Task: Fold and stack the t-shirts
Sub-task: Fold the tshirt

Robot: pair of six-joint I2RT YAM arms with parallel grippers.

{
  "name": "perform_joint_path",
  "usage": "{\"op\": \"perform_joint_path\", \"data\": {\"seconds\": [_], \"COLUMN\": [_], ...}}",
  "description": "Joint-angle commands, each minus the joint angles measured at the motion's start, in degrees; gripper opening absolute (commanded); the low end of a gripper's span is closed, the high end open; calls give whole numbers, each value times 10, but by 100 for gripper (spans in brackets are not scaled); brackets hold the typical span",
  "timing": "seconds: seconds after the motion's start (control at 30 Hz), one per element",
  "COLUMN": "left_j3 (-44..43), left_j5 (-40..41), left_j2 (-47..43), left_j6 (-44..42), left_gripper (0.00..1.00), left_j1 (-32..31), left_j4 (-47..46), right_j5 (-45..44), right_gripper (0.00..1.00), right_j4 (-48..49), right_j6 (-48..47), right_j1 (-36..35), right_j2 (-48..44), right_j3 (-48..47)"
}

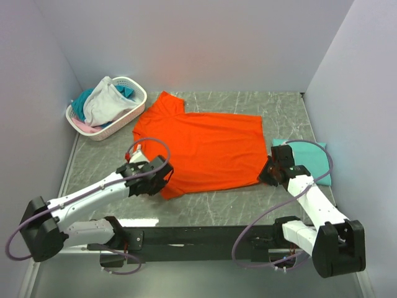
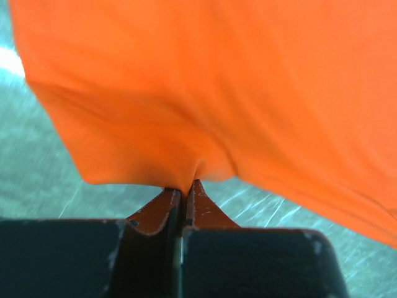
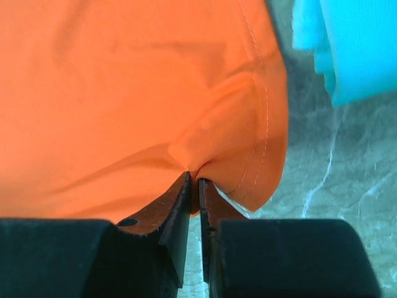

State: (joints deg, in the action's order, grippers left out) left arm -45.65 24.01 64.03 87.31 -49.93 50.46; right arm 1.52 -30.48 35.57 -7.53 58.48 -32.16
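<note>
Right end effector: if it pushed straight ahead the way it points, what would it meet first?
The orange t-shirt: the right end effector is shut on its corner, and more of that cloth lies straight ahead. The teal t-shirt sits off to one side.

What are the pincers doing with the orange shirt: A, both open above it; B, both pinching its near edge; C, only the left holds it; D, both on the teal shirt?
B: the wrist views show the left pincer and the right pincer each shut on a pinch of the orange shirt.
</note>
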Motion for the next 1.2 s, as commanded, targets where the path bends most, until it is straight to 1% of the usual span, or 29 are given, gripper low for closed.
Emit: {"op": "perform_joint_path", "data": {"seconds": [0.0, 0.2, 0.33, 0.53, 0.77, 1.0, 1.17], "left_j3": [-55, -103, -126, -159, -204, -231, -247], "left_j5": [5, -3, 2, 4, 17, 8, -5], "left_j2": [37, 91, 103, 123, 185, 210, 228], "left_j6": [-100, -154, -181, -251, -304, -364, -423], "left_gripper": [0, 0, 1, 1, 1, 1, 1], "left_j1": [33, 75, 83, 93, 115, 129, 142], "left_j4": [-40, -52, -74, -120, -116, -142, -150], "right_j5": [-10, -14, -14, -14, -30, -30, -31], "right_gripper": [17, 18, 18, 18, 18, 18, 18], "right_j4": [6, 6, 13, 8, -2, -3, -7], "right_j6": [-24, -37, -34, -37, -44, -45, -51], "right_j1": [-4, -3, -4, -3, 2, 8, 14], "right_j2": [25, 59, 72, 85, 110, 127, 140], "right_j3": [-42, -91, -92, -111, -133, -151, -165]}}
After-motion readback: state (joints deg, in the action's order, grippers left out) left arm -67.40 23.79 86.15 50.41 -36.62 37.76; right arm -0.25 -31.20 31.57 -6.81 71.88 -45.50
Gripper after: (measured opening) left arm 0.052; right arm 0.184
